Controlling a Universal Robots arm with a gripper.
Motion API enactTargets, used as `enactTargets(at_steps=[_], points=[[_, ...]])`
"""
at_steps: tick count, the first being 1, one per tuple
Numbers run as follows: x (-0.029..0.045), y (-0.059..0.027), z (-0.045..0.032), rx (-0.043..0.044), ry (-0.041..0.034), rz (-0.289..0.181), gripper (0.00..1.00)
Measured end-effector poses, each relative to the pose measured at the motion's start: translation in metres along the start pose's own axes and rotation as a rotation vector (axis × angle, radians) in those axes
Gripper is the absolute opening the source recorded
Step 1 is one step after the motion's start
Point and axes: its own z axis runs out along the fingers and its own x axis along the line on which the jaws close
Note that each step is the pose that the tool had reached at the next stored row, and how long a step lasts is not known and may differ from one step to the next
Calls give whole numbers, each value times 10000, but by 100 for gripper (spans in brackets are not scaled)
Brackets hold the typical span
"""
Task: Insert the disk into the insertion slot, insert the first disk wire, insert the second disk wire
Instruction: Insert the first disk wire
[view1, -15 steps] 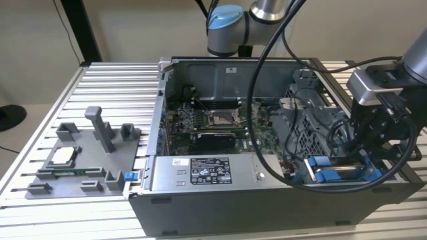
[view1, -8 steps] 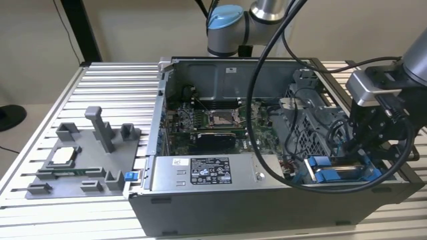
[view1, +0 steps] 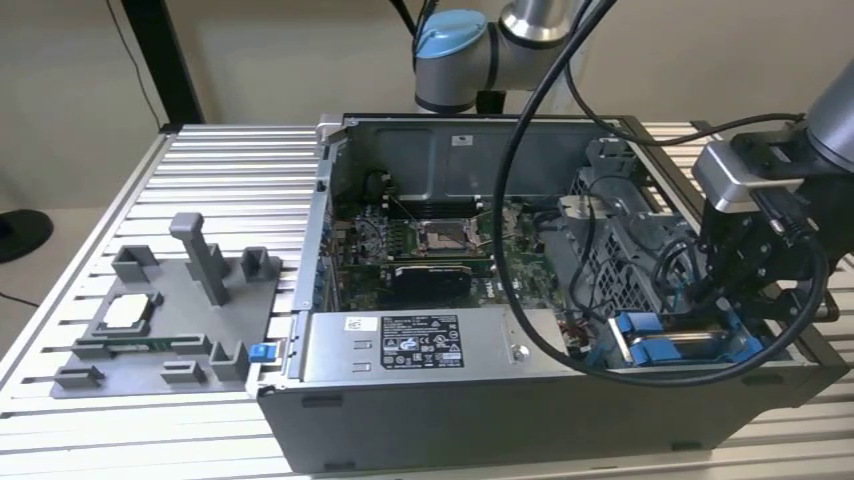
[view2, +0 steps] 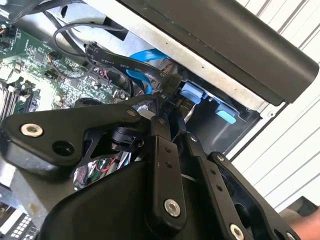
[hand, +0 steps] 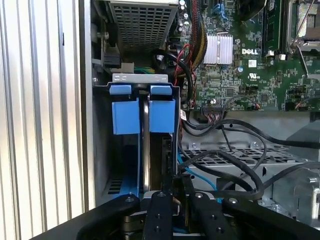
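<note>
- The disk (hand: 162, 116), in its blue frame, stands on edge inside the insertion slot (hand: 102, 142), in the front corner of the computer case (view1: 534, 420) at the exterior view's right. So I judge the first step as done.
- For the two disk wires I am less sure. In the second wrist view a blue cable (view2: 145, 75) and a black flat wire (view2: 115, 62) run close to the slot, but I cannot tell if either one is plugged into the disk. I judge this part as not finished.
- The gripper (hand: 172, 184) hangs inside the case, directly at the slot. Its fingers (view2: 159, 145) are narrow, drawn close together. Whether a plug sits between them I cannot tell.
- In the first wrist view, the gripper tips are just beside the disk's edge, at the end away from the blue tabs (hand: 120, 90), and the blue cable passes near them.
- The power-supply box (view1: 414, 345) lies beside the slot, apart from the gripper.
</note>
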Motion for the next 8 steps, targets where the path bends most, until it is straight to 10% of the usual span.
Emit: enactTargets(at_steps=[8], points=[[10,-1,6,29,4,255,0]])
